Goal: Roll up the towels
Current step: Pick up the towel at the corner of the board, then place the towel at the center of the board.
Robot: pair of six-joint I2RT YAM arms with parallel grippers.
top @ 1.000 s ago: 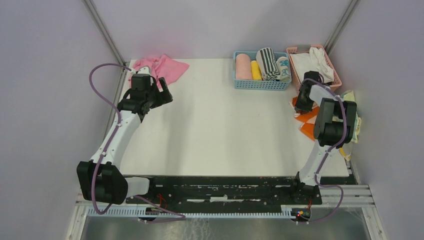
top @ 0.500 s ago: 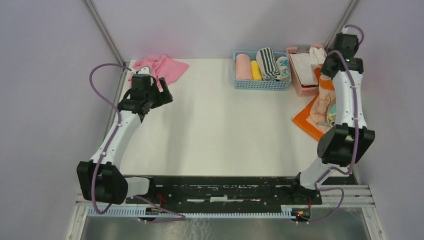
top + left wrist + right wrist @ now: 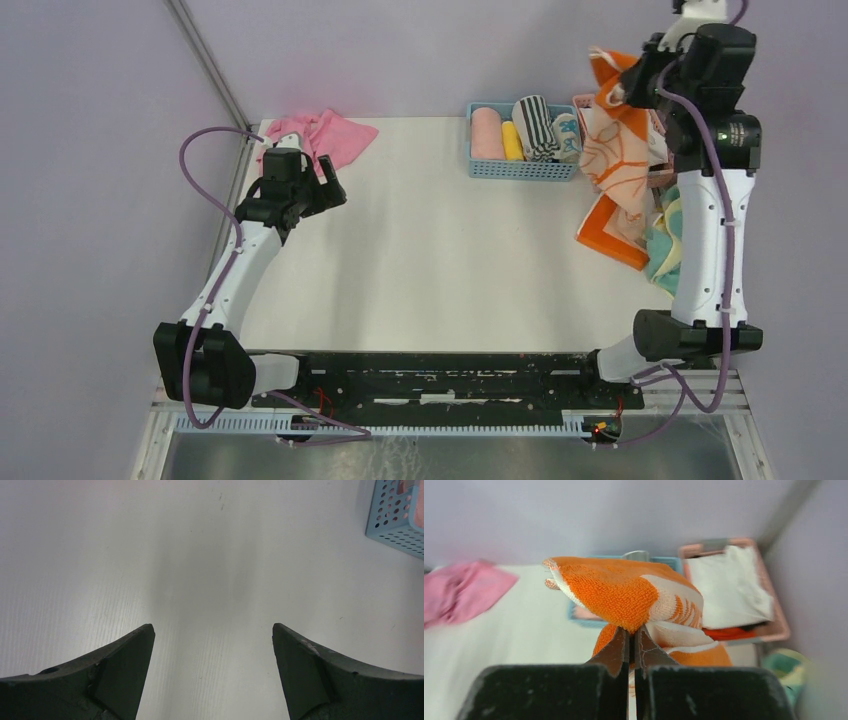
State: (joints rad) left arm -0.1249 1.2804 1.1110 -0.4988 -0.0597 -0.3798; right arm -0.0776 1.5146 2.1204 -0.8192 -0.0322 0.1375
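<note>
High over the table's far right corner, my right gripper (image 3: 637, 80) (image 3: 631, 630) is shut on a corner of the orange towel with a pale, patterned middle. The towel hangs from the jaws, and its lower end rests on the table (image 3: 430, 250) beside a teal-and-yellow towel (image 3: 664, 238) (image 3: 789, 665). A crumpled pink towel (image 3: 322, 135) (image 3: 459, 590) lies at the far left corner. My left gripper (image 3: 332, 182) (image 3: 212, 630) hovers open just in front of that pink towel, with only bare table (image 3: 210, 555) between its fingers.
A blue basket (image 3: 520, 168) (image 3: 395, 525) (image 3: 574, 617) at the back holds several rolled towels. Beside it on the right, a pink basket (image 3: 774, 625) holds white cloth (image 3: 729, 585); the hanging towel mostly hides it from above. Walls close in on both sides.
My right gripper closed on the orange towel at the table's right edge and lifted it up and back, over the pink basket. The left arm stayed still.
</note>
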